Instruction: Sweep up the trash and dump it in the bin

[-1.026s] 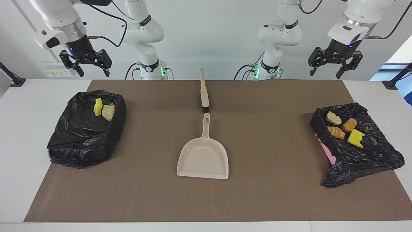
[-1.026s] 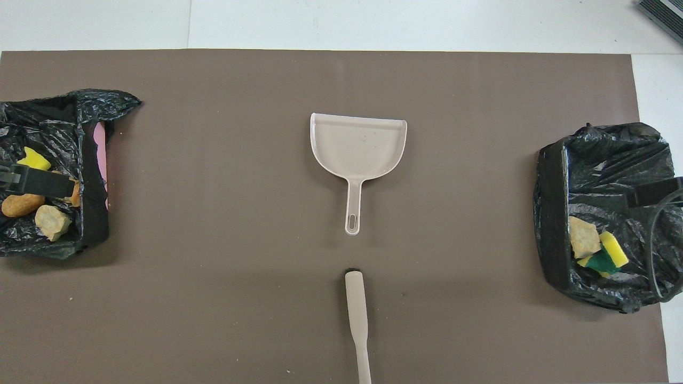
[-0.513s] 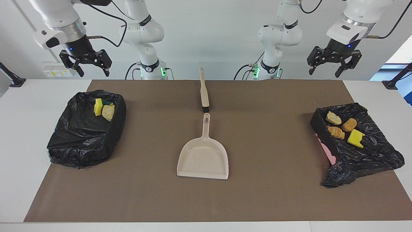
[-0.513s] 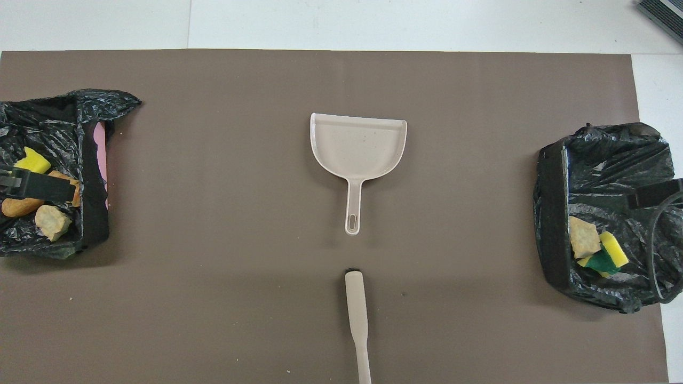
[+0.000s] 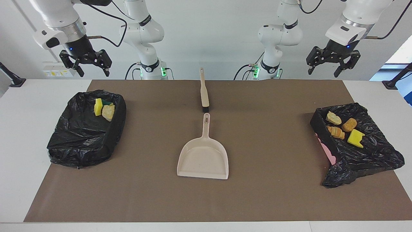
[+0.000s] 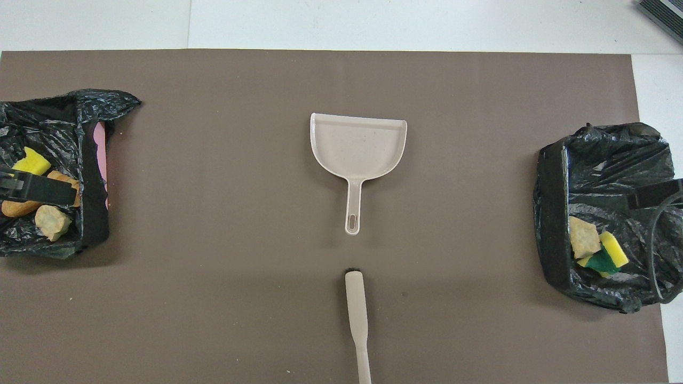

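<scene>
The trash lies in two black-bagged bins. A yellow chunk (image 5: 98,107), a tan chunk (image 5: 108,111) and a green-faced one (image 6: 605,260) sit in the bin (image 5: 77,135) at the right arm's end. Several yellow and orange-tan chunks (image 5: 349,124) sit in the bin (image 5: 370,154) at the left arm's end. The beige dustpan (image 5: 203,158) lies mid-table, empty. The beige brush (image 5: 203,93) lies nearer the robots, in line with the dustpan's handle. My right gripper (image 5: 93,71) hangs open and empty high above its bin. My left gripper (image 5: 323,72) hangs open and empty above the other.
A brown mat (image 5: 264,193) covers most of the white table (image 5: 19,129). A pink edge (image 5: 326,151) of the bin at the left arm's end shows where the bag has slipped. Both arm bases stand at the table's robot end.
The left gripper has barely moved. The right gripper, the dustpan, the brush and the trash have stayed put.
</scene>
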Controlling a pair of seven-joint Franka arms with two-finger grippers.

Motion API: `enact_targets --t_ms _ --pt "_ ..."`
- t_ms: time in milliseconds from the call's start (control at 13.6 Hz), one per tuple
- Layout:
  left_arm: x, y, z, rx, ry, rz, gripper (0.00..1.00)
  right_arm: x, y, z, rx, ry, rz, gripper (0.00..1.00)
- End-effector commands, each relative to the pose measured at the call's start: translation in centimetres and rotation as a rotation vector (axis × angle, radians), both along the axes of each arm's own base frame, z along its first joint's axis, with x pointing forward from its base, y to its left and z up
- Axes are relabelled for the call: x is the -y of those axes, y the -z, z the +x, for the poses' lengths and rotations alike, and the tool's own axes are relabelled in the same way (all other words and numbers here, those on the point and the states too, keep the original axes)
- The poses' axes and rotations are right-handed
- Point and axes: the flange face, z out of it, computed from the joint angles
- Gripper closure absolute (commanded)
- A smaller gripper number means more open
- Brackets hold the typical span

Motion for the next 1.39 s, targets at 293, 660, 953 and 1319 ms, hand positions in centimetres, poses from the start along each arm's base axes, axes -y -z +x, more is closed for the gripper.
enact_targets --t_ms 293,660,953,1319 --pt "-0.3 -0.7 0.2 -0.027 -0.01 -0.012 0.0 0.3 0.0 -0.5 0.017 -0.01 0.017 0.0" --pt "0.4 -1.1 -0.2 -0.014 0.016 -0.003 0.0 0.3 0.0 -0.5 0.017 -0.01 0.017 0.0" --pt "0.6 -1.4 -0.4 -0.008 0.018 -0.003 0.0 0.3 0.0 -0.5 0.017 -0.01 0.017 0.0" --pt "0.5 -1.2 -0.4 -0.012 0.016 -0.003 0.0 0.3 0.0 -0.5 0.017 -0.01 0.019 0.0"
